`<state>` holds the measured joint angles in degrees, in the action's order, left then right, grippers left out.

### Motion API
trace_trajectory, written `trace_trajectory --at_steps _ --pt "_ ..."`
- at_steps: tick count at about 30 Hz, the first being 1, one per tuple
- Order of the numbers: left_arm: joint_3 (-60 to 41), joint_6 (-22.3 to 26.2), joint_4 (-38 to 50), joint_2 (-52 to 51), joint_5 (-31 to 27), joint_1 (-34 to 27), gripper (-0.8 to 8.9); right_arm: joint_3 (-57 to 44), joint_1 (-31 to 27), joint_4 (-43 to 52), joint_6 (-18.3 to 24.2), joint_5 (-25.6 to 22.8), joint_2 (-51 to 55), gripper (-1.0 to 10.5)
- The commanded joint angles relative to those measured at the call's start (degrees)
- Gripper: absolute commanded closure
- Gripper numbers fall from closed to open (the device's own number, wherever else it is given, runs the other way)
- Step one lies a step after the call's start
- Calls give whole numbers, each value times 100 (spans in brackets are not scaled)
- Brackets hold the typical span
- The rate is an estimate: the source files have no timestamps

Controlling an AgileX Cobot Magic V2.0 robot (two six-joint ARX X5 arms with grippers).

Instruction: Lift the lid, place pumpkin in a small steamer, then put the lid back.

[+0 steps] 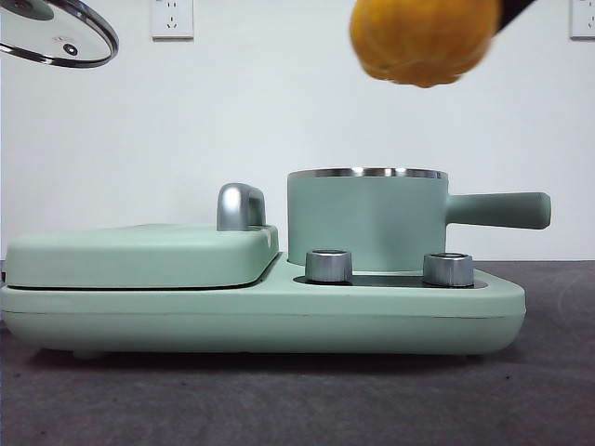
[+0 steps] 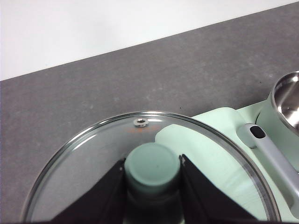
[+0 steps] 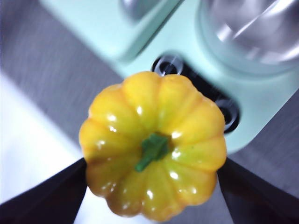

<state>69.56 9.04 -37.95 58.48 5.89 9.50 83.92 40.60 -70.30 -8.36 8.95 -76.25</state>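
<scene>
My left gripper (image 2: 153, 170) is shut on the mint green knob of the glass lid (image 2: 93, 154) and holds it high at the far left of the front view (image 1: 58, 33). My right gripper (image 3: 152, 186) is shut on the yellow-orange pumpkin (image 3: 152, 142), held high in the air, above and a little right of the small steamer (image 1: 367, 221) in the front view (image 1: 423, 42). The steamer stands open on the appliance base, handle (image 1: 497, 210) pointing right. Its steel inside shows in both wrist views (image 2: 289, 100) (image 3: 254, 30).
The wide mint green appliance base (image 1: 260, 316) sits on the dark table, with a flat mint green cover (image 1: 139, 253) on its left half, a silver cover handle (image 1: 240, 206) and two silver dials (image 1: 328, 266) (image 1: 447, 268) in front of the steamer.
</scene>
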Motion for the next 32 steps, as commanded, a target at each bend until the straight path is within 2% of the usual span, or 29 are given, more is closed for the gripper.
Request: trace_trajectory --at_steps 1,10,16,30,32 --pt "109 57 162 -4 22 11 797 509 -199 201 240 -28 -612 556" --pt "109 55 170 -4 22 11 797 1744 -876 634 649 -170 -2299 556" --pt "109 55 173 -4 22 11 797 2155 -1067 844 782 -177 -3189 556" --pt "109 57 173 -4 22 11 797 2238 -1106 1082 942 -190 -4079 553" --pt "109 57 173 -4 22 11 797 2238 -1106 1117 1012 -173 -4081 461"
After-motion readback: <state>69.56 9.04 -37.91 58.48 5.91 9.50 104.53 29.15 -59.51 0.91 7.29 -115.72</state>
